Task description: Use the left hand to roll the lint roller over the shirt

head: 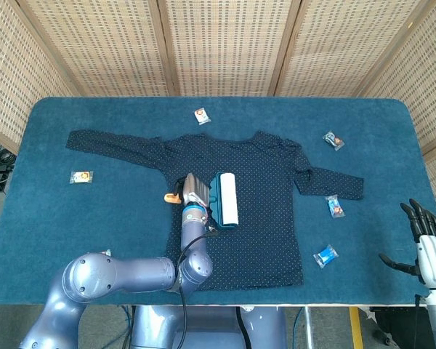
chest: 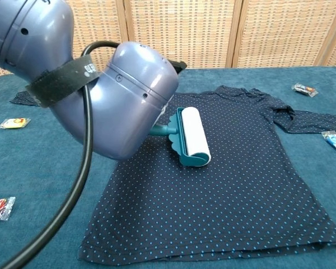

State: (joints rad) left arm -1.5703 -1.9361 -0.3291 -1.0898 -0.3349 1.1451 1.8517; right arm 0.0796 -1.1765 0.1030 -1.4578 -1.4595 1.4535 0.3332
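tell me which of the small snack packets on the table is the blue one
The blue packet lies near the table's front edge, right of the shirt hem. The other packets are white, yellow, red or dark, and one is blue and white.

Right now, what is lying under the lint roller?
The lint roller rests on the dark dotted shirt, about mid-chest, and the left hand holds its handle. The shirt lies on the blue table. The cloth under the roller itself is covered.
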